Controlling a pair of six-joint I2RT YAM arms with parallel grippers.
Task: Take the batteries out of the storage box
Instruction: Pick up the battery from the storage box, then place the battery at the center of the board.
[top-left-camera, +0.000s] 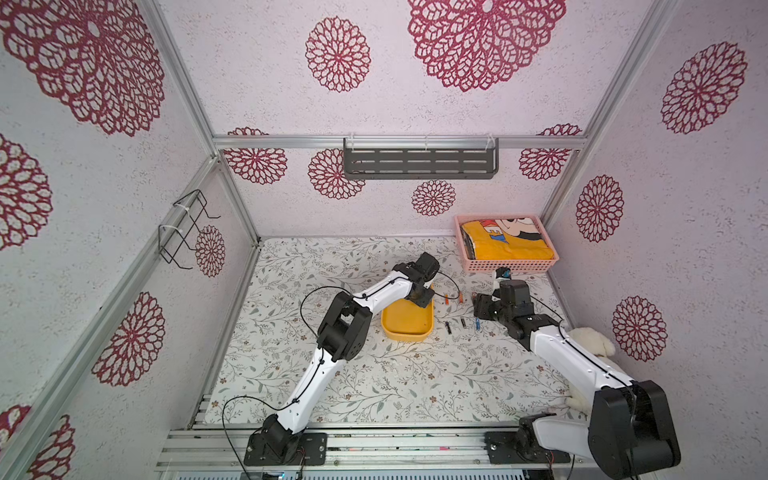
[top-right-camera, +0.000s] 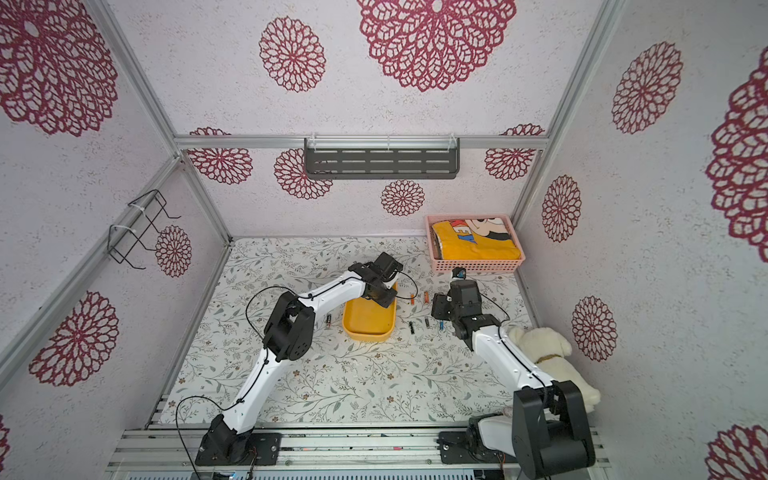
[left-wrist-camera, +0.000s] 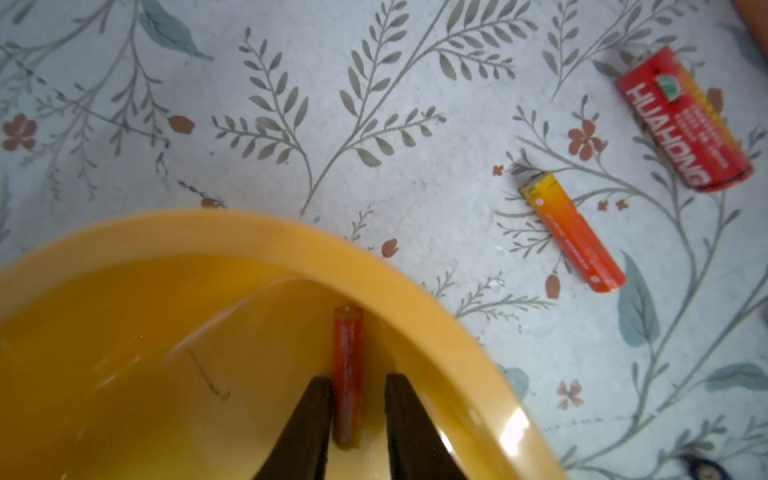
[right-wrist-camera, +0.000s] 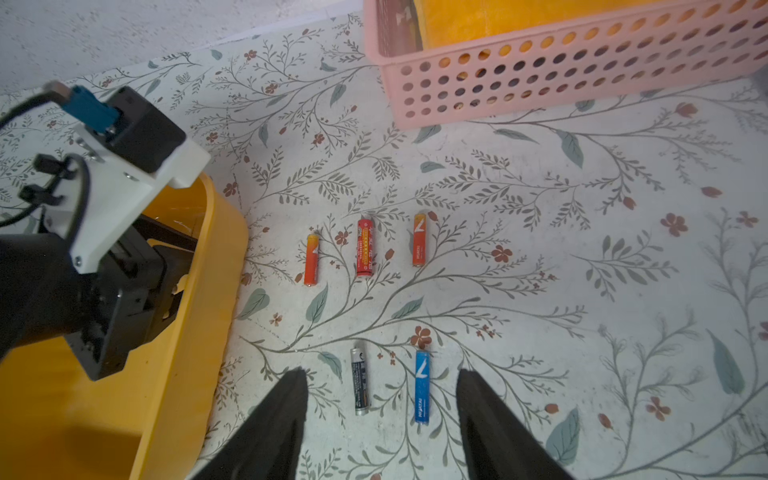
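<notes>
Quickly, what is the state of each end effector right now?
Left end effector: open narrowly around an orange battery in the storage box, not clamped.
Right end effector: open, holding nothing.

The walls (top-left-camera: 266, 83) are pale with big dark red flower shapes on them. Shiny metal bars (top-left-camera: 291, 142) run along the corners. A grey shelf (top-left-camera: 419, 164) with slots hangs on the back wall. A black wire rack (top-left-camera: 187, 228) hangs on a side wall. The floor (top-left-camera: 374, 382) is white with little leaves and flowers.
</notes>
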